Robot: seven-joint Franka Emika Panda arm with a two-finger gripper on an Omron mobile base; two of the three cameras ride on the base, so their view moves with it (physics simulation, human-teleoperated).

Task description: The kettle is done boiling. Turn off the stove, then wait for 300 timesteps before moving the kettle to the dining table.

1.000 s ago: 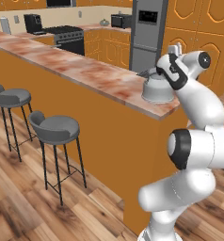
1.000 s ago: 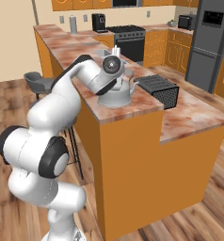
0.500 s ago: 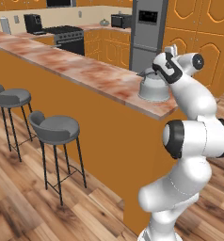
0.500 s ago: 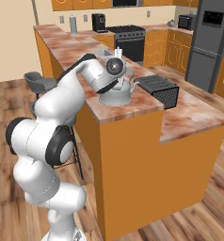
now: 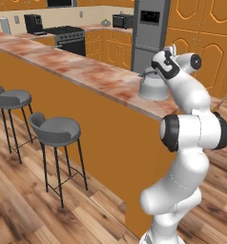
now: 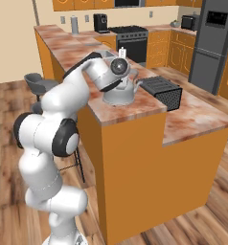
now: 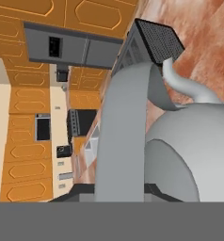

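— Looking at the left base view, where is the kettle [image 5: 152,87]?

— Sitting on the marbled stone top of the dining table [image 5: 82,71], near the end of that surface closest to the robot. From the right base view the kettle [image 6: 119,93] stands just beside a dark perforated box [image 6: 164,92], spout turned toward it.

— And the end effector?

— The end effector [image 6: 122,56] is right above the kettle, at its handle. In the hand view the grey handle [image 7: 122,132] runs up the middle of the picture from between the fingertips, with the rounded kettle body [image 7: 194,146] to its right and the curved spout [image 7: 180,84] pointing at the dark box [image 7: 154,40]. The jaws are drawn narrow, closed on that handle.

— Is the kettle lifted or resting?

— Its base appears to meet the stone top in both base views; I can't tell for certain whether there is a gap.

— Where's the stove?

— The stove [image 5: 67,39] is far back along the wall, well apart from the kettle, with orange cabinets either side. A tall grey refrigerator [image 5: 146,33] stands behind the surface.

— Anything on the near side?

— Two grey bar stools [image 5: 56,132] stand on the wooden floor against the orange side of the surface.
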